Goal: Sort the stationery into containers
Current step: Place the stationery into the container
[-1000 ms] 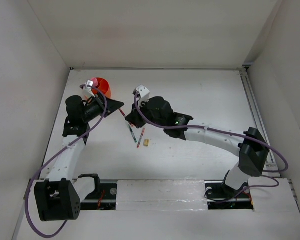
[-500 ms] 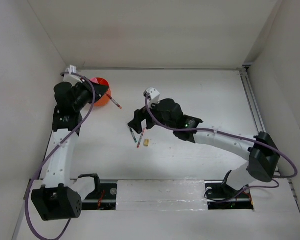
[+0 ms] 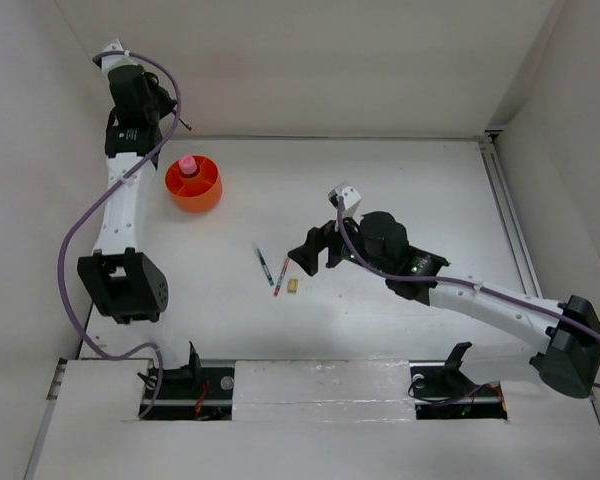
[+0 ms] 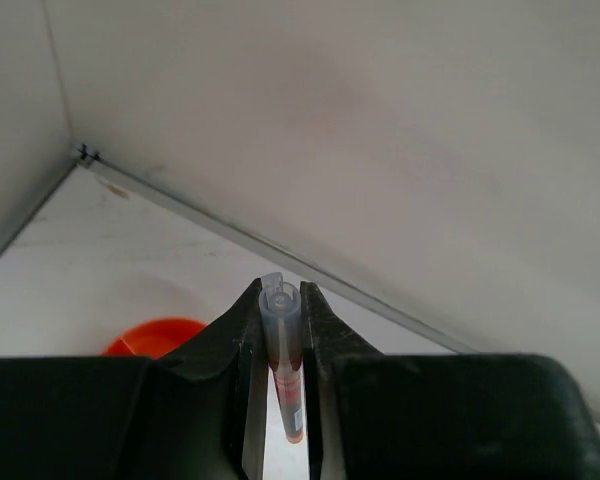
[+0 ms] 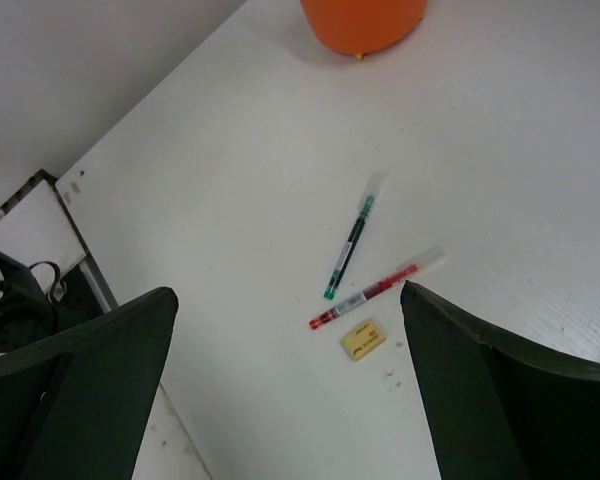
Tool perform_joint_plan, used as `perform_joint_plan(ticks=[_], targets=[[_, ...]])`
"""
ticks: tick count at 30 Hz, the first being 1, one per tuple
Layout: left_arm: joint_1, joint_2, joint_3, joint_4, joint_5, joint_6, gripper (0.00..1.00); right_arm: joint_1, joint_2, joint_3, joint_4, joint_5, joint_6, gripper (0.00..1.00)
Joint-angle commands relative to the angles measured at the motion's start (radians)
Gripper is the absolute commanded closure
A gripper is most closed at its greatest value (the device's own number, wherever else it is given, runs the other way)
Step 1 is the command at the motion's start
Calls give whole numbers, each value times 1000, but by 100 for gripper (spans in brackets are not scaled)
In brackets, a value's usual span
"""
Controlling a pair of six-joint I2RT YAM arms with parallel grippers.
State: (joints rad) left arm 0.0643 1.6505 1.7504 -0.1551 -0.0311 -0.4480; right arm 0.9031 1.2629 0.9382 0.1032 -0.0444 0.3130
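Observation:
My left gripper (image 3: 170, 108) is raised high at the back left, near the rear wall, above and behind the orange tub (image 3: 193, 185). It is shut on a red pen (image 4: 283, 345) with a clear cap, which stands between the fingers in the left wrist view. A pink-capped tube (image 3: 187, 165) stands in the tub. On the table lie a dark green-tipped pen (image 5: 348, 250), a second red pen (image 5: 375, 288) and a small tan eraser (image 5: 363, 338). My right gripper (image 5: 288, 290) hovers wide open above them, holding nothing; in the top view, the right gripper (image 3: 306, 252) is just right of them.
White walls close in the table on the left, back and right. A metal rail (image 3: 510, 230) runs along the right edge. The tub's edge (image 4: 155, 338) shows below my left fingers, and the tub (image 5: 363, 22) sits at the top of the right wrist view.
My left arm has swung up and back from the table's middle, past the tub, carrying the red pen. My right arm has drawn back to the right and its jaws have opened.

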Motion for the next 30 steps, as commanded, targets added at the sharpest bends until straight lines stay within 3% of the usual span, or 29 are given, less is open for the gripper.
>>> perform_joint_plan(ticks=[1,9,18,23,30], targets=[[11,83,187,-18,-185,117,100,29,-62,-41,39,0,14,0],[6,273,210,92,-260,138,100,77,-132,-111,39,23,93,0],[6,338,175,178,-233,127,100,114,-114,-156,39,51,123,0],[6,338,63,258,-233,117,100,123,-105,-176,61,41,132,0],[-12,374,57,250,-247,91,100,132,-105,-211,92,31,155,0]])
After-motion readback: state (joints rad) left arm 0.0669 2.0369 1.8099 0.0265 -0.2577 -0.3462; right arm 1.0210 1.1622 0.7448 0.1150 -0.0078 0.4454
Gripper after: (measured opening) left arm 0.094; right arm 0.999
